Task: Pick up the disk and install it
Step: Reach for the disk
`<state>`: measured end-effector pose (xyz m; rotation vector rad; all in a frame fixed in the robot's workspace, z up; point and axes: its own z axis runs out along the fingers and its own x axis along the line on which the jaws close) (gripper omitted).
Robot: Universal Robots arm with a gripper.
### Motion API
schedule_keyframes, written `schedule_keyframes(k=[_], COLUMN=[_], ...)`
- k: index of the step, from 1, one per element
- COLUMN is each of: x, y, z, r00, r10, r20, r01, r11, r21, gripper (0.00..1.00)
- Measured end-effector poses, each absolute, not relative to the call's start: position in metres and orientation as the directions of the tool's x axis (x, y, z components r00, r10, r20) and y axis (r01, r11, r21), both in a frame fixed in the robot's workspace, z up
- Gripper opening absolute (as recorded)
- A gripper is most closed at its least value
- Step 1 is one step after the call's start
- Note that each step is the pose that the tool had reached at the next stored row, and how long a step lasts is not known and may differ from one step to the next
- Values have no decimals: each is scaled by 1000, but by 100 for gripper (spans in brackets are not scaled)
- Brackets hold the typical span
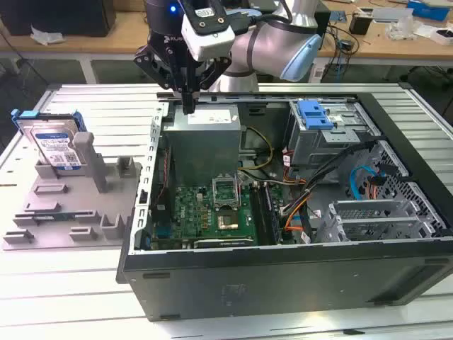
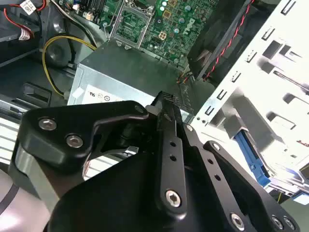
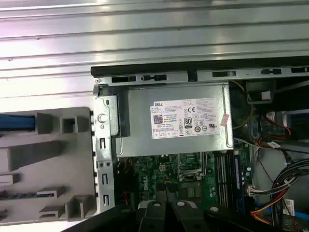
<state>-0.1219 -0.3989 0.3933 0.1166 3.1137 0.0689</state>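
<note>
- The disk (image 1: pixel 55 145) stands on edge in a grey rack (image 1: pixel 71 212) at the exterior view's left. Its label faces the camera and its blue frame rims the top edge.
- The rack lies on the ribbed metal tabletop (image 1: pixel 106 99), just beside the open case (image 1: pixel 283 283).
- The gripper (image 1: pixel 188 106) hangs over the case's far edge, near the wall that faces the rack. It is well apart from the disk.
- The jaws are pressed together and hold nothing. In the second wrist view the gripper (image 2: pixel 166 99) points down at the power supply (image 2: pixel 130 77).
- The power supply (image 1: pixel 205 134) sits in the case's far corner, just under the gripper. Its white sticker faces up in the first wrist view (image 3: pixel 188 118).
- The green board (image 1: pixel 212 212) lies on the case floor, nearer the camera than the power supply.
- Toward the exterior view's right, a blue latch (image 1: pixel 315 113) sits on top of the metal drive cage (image 1: pixel 340 138). Loose cables run across the case floor below it.
</note>
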Motion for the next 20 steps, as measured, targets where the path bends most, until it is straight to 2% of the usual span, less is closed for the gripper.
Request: schedule_keyframes(k=[14,20], x=[-122,-139], y=[-399,-390], z=[393,393], r00=[-997,-997], r10=[75,75], r20=[-23,-23], r01=[74,74], r11=[996,996], r21=[44,44], gripper=[11,11])
